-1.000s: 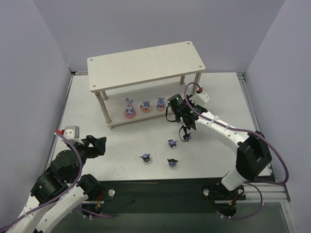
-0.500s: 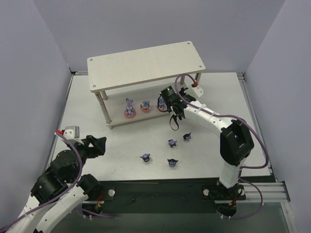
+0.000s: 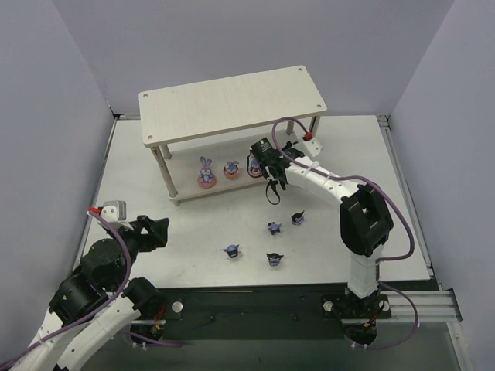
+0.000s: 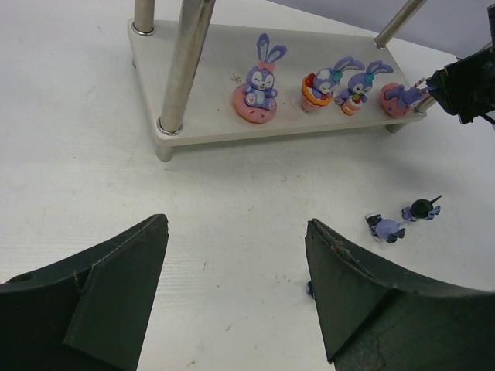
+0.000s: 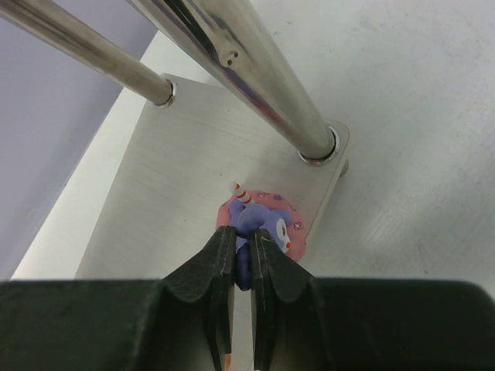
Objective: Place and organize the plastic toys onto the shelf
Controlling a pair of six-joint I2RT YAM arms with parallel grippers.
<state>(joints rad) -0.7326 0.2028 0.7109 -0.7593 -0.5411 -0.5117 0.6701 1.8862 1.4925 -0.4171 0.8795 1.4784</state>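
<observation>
Down at the right end of the shelf (image 5: 170, 154), on its lower board beside the corner leg (image 5: 271, 93), our right fingers (image 5: 223, 267) pinch a bunny (image 5: 272, 226) by its head, base ahead of them; our left fingers (image 4: 116, 294) hang open, well away.

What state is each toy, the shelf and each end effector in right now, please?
Beige wooden two-tier shelf: upright.
Three purple plastic bunnies: standing on lower tier.
Fourth purple bunny: tipped, over lower tier's end, gripped.
Four dark pointed-ear figures: loose on white table.
Left end effector: open, empty.
Right end effector: shut on fourth purple bunny.
</observation>
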